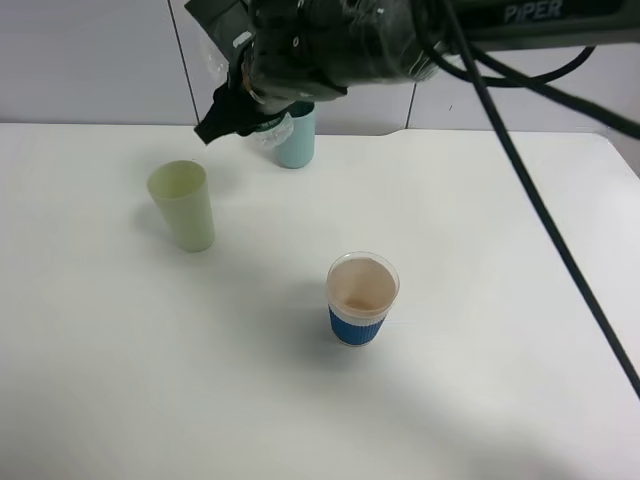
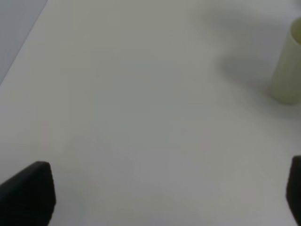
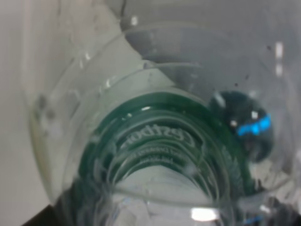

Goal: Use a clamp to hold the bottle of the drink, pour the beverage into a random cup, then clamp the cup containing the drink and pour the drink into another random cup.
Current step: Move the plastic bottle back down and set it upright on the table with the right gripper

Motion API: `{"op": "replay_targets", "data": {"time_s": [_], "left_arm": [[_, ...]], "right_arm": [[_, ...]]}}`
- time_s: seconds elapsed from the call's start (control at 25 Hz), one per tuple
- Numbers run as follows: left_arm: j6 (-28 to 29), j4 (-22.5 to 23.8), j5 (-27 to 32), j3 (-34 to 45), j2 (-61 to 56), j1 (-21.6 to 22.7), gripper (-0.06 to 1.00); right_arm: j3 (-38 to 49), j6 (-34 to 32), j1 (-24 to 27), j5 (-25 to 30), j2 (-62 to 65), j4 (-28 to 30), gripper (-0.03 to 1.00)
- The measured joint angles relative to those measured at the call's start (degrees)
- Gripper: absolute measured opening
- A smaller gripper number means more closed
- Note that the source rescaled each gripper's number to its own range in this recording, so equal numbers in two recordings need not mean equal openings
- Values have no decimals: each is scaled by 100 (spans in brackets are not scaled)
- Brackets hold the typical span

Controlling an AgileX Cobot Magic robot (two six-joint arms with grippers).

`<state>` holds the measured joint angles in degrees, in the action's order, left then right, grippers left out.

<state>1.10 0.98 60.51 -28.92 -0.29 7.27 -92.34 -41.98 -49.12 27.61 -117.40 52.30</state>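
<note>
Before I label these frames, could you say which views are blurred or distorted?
Exterior high view: fairly sharp, soft shadows beside the yellow-green cup and the blue-sleeved cup. Left wrist view: soft throughout, the yellow-green cup blurred and cut off. Right wrist view: the bottle fills it, warped, with glints.

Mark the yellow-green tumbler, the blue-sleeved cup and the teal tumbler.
yellow-green tumbler (image 1: 186,215): exterior high view, side wall
blue-sleeved cup (image 1: 356,326): exterior high view, blue sleeve
teal tumbler (image 1: 297,148): exterior high view, lower wall

A white table (image 1: 500,330) stands against a pale grey panelled wall (image 1: 90,60).
</note>
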Motion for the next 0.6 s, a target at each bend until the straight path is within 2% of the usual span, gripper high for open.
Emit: {"op": "replay_targets", "data": {"time_s": [0.2,0.32,0.6], "left_arm": [[0,0,0,0,0,0,100],[0,0,0,0,0,0,100],[0,0,0,0,0,0,100]], "right_arm": [[0,0,199,39,299,-1015,0],[0,91,297,203,464,-1425,0],[0,1477,340,114,667,-2368,0]]}}
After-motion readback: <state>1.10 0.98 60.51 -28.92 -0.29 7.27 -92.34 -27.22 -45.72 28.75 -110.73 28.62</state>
